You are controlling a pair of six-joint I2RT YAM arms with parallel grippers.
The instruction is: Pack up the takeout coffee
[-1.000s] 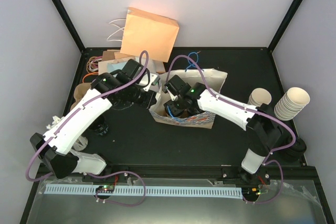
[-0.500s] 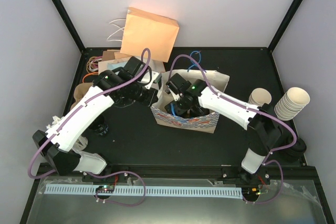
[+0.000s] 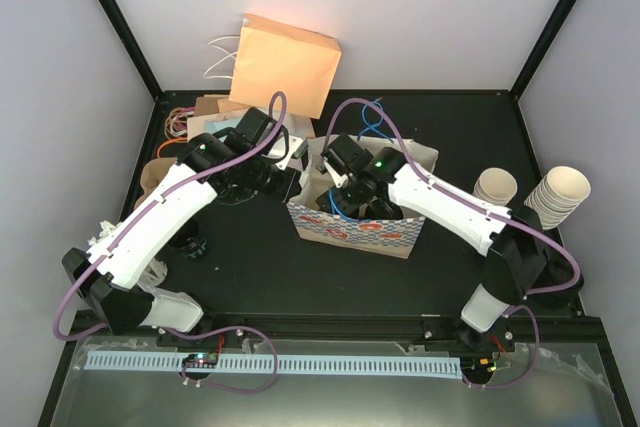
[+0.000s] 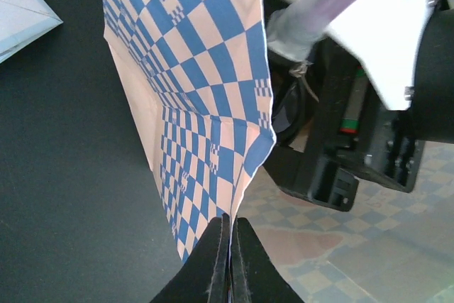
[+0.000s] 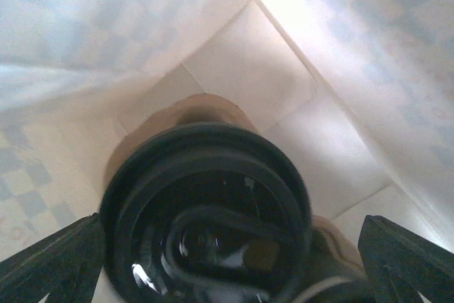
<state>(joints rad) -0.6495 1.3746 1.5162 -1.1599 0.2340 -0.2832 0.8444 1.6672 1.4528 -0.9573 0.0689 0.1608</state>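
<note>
The blue-checked paper bag (image 3: 365,232) stands open mid-table. My left gripper (image 3: 296,183) is shut on its left rim; in the left wrist view the fingers (image 4: 218,260) pinch the checked wall (image 4: 206,104) edge-on. My right gripper (image 3: 345,203) reaches down into the bag, and its black head (image 4: 355,154) shows inside. In the right wrist view the takeout coffee (image 5: 206,211), a tan cup with a black lid, stands on the bag's floor. My right gripper (image 5: 227,235) is open, its fingers (image 5: 50,264) wide on either side of the lid. From above the cup is hidden.
Two stacks of cream paper cups (image 3: 495,185) (image 3: 557,195) stand at the right edge. An orange-brown paper bag (image 3: 285,62) leans against the back wall. Flat bags and handles (image 3: 200,122) lie at the back left. A dark round object (image 3: 188,242) sits beside the left arm.
My right gripper has opened wide inside the bag and shifted slightly right. The bag now stands more upright. The left gripper keeps its hold on the rim.
</note>
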